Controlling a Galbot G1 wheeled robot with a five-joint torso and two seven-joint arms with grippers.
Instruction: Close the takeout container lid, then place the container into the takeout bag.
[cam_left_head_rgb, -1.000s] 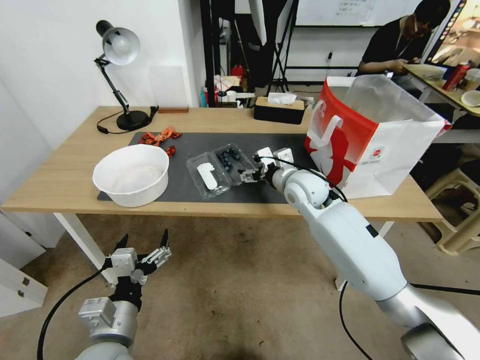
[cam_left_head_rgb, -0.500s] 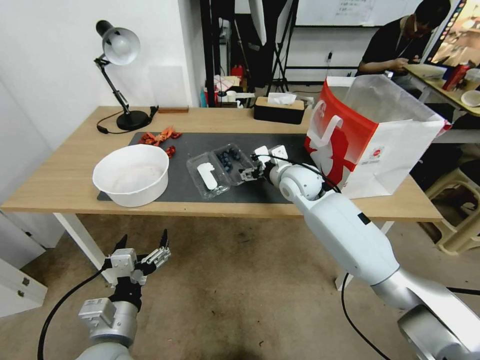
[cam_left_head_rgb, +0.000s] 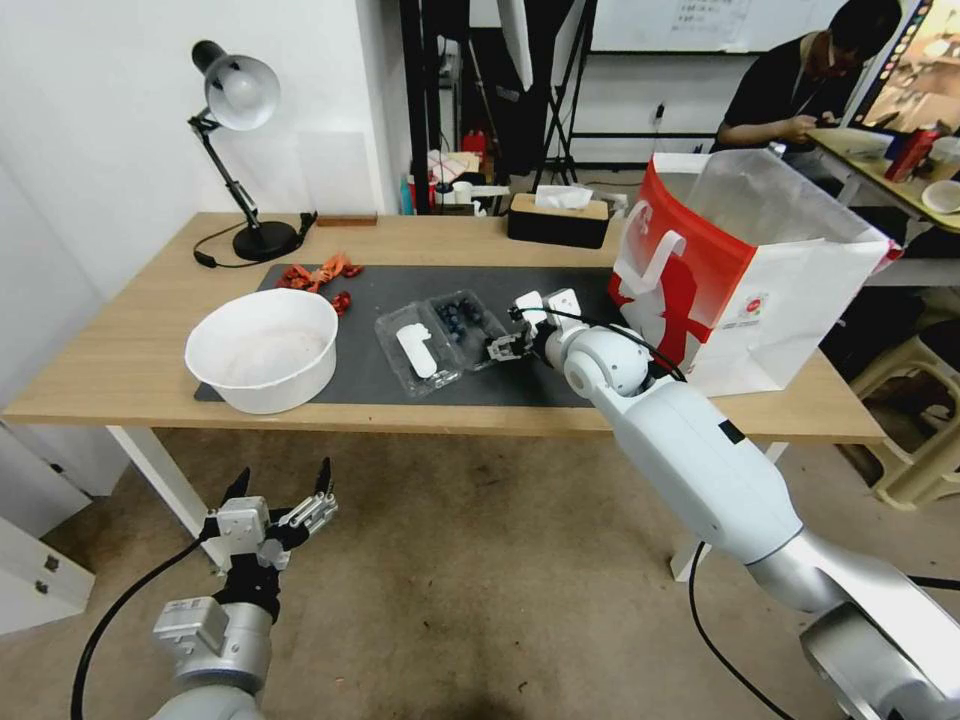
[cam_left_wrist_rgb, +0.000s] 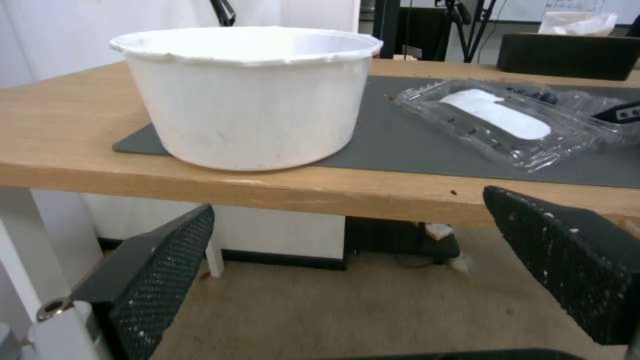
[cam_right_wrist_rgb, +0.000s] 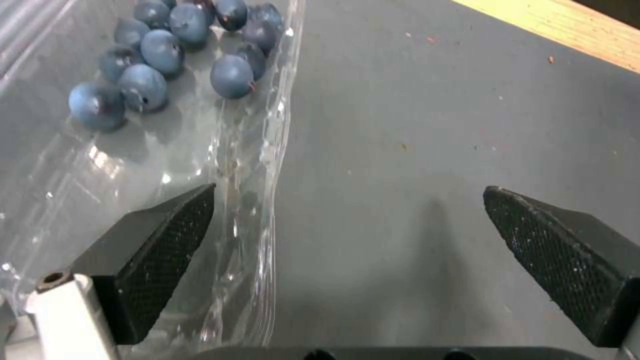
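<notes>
Head view puts the takeout container (cam_left_head_rgb: 447, 335) lying open at frame centre on the dark mat (cam_left_head_rgb: 400, 375), its labelled lid (cam_left_head_rgb: 416, 350) flat beside the blueberry half. Just right of it, the right gripper (cam_left_head_rgb: 497, 347) has jaws spread wide, 1 fingertip (cam_right_wrist_rgb: 170, 232) over the container's edge. At upper right stands the takeout bag (cam_left_head_rgb: 745, 270). At lower left, below the table edge, the left gripper (cam_left_head_rgb: 280, 487) hangs with jaws wide.
</notes>
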